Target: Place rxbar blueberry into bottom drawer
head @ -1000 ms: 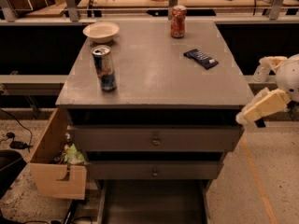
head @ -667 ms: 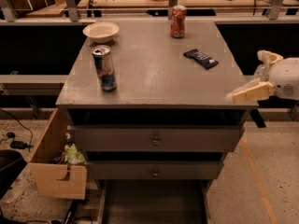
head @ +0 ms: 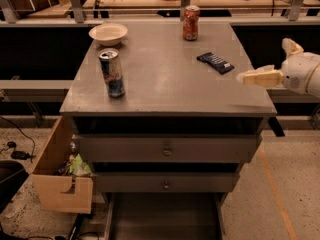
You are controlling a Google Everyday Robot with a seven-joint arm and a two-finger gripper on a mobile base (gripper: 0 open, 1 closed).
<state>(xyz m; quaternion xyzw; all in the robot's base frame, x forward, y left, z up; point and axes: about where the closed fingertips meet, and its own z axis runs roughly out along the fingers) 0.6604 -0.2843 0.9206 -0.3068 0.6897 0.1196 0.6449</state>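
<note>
Off the worktop's right edge the gripper (head: 267,63) hovers spread and empty — apparently lined up on the rxbar blueberry (head: 215,63) just inboard — the bottom drawer (head: 161,217) already open below.

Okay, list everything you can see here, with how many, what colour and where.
rxbar blueberry: one, dark navy, cabinet top, right side.
blue-silver can: one, upright, cabinet top, front left.
red can: one, upright, cabinet top, back.
bowl: one, white, cabinet top, back left.
cabinet: one, grey, centre.
knobbed drawers: two, grey, below the top.
bottom drawer: one, grey, lowest, pulled out.
cardboard box: one, tan, floor left of the cabinet.
end effector: one, cream, at the cabinet top's right edge, apart from the bar.
</note>
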